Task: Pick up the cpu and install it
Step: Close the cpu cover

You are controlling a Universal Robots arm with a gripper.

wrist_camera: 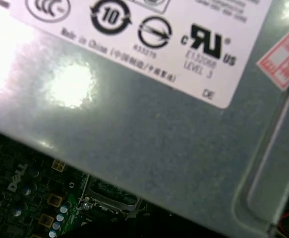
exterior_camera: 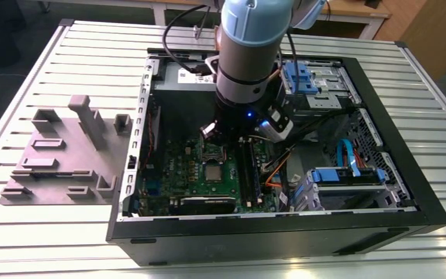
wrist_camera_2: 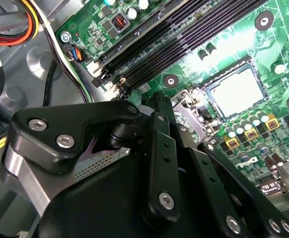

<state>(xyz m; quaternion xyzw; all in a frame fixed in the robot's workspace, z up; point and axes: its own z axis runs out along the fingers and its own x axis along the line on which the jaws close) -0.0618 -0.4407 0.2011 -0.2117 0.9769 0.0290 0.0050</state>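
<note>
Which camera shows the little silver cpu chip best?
The second wrist view: the cpu is a large, bright square on the green board. In the exterior view the cpu is a tiny grey square near the arm. The first wrist view faces a grey metal box instead.

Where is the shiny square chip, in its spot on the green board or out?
In. The cpu lies flat inside its socket on the green motherboard, nothing touching its top.

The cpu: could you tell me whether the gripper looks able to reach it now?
Probably yes: the cpu lies bare on the motherboard, the gripper close beside it, nothing between them.
</note>
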